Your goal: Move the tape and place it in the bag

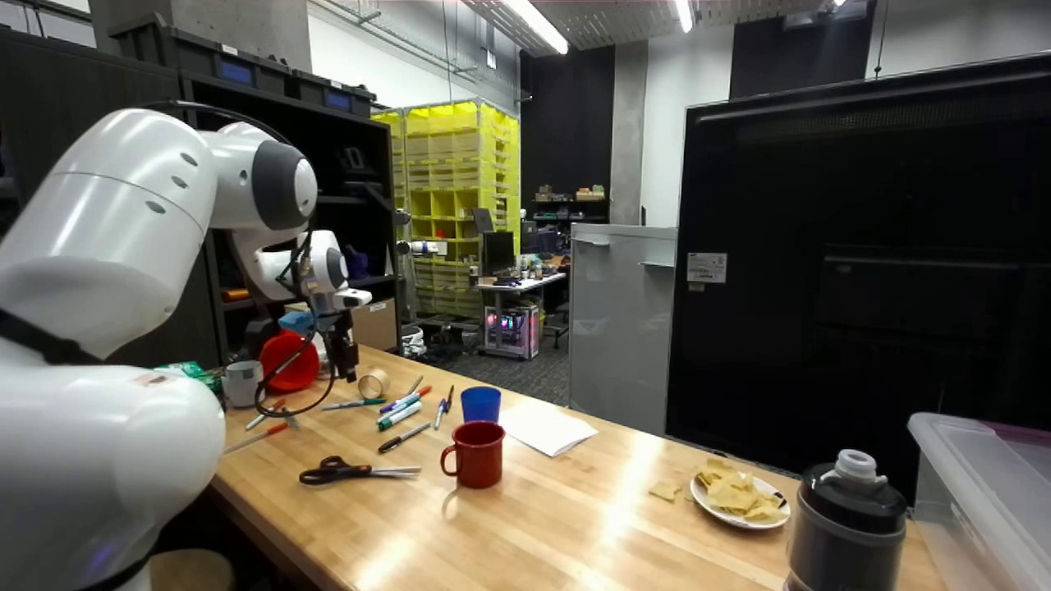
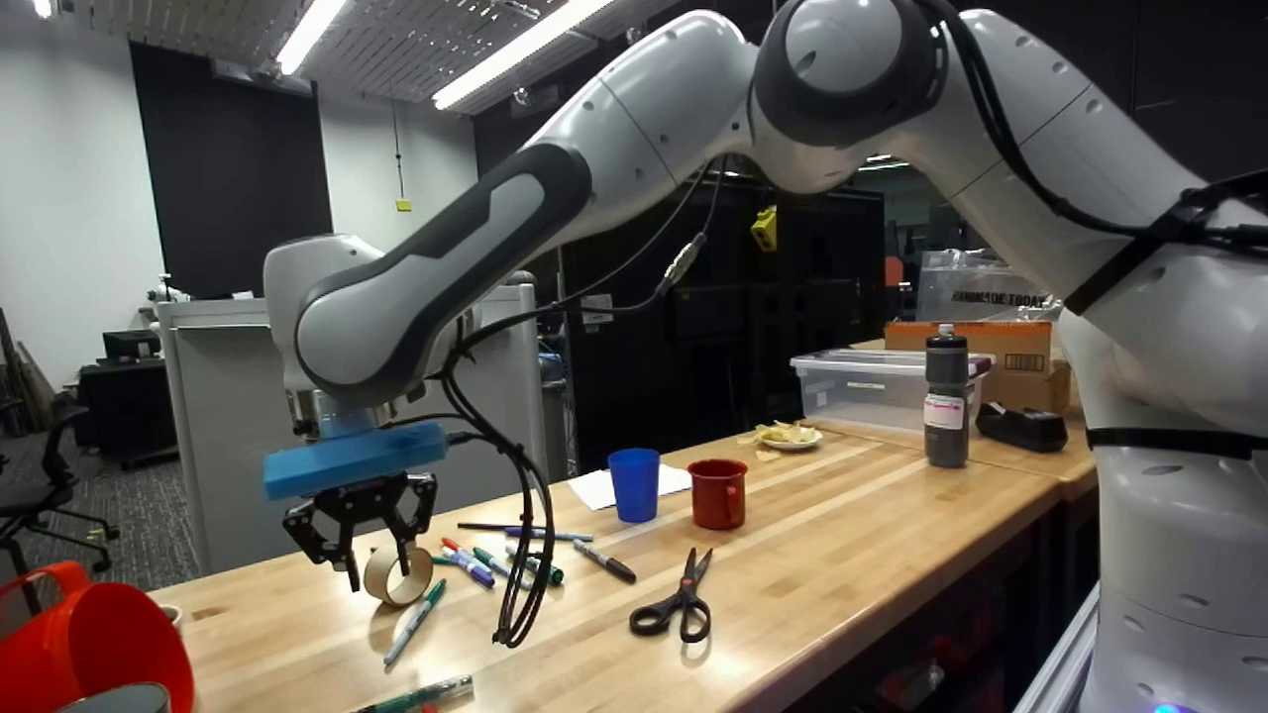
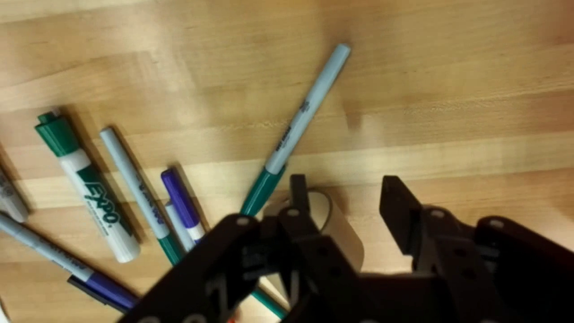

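Note:
The tape (image 2: 421, 584), a tan ring, stands on its edge on the table among the pens; both exterior views show it. My gripper (image 2: 379, 577) points down over it with the jaws apart. In the wrist view one finger overlaps the ring's opening, and the other finger (image 3: 397, 215) is well clear to the right. Part of the tape's wall (image 3: 349, 242) shows between them, not pinched. I cannot tell whether the left finger is inside the ring or in front of it. The bright red plastic container (image 1: 300, 369) lies beyond the gripper, its strap-like handle visible in an exterior view (image 2: 109, 634).
Markers and pens lie close around the tape, one green-capped pen (image 3: 300, 121) right beside it. A pale mug (image 1: 244, 384) stands against the container. Farther off are scissors (image 2: 684, 602), the red mug (image 2: 718, 495), a blue cup (image 2: 634, 485), paper, a chip plate and a bottle.

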Robot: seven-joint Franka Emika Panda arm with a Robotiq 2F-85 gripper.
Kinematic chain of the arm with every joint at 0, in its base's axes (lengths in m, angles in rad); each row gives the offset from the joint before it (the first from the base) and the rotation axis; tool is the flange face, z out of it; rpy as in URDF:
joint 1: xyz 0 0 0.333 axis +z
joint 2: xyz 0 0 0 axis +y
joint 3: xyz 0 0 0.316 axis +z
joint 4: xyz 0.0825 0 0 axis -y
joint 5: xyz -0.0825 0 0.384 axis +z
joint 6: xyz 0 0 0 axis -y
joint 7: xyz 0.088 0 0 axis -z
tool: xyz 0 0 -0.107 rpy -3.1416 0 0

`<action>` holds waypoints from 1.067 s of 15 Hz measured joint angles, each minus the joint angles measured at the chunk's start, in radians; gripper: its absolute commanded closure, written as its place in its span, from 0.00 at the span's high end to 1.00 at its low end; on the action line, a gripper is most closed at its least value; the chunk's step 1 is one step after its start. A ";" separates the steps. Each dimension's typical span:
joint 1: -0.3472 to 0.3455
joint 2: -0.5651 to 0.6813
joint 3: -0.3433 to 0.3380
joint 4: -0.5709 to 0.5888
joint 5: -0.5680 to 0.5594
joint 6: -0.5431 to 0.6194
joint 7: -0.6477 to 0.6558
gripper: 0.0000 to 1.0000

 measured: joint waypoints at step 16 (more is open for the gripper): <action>0.038 -0.115 -0.095 -0.059 -0.270 -0.179 0.449 1.00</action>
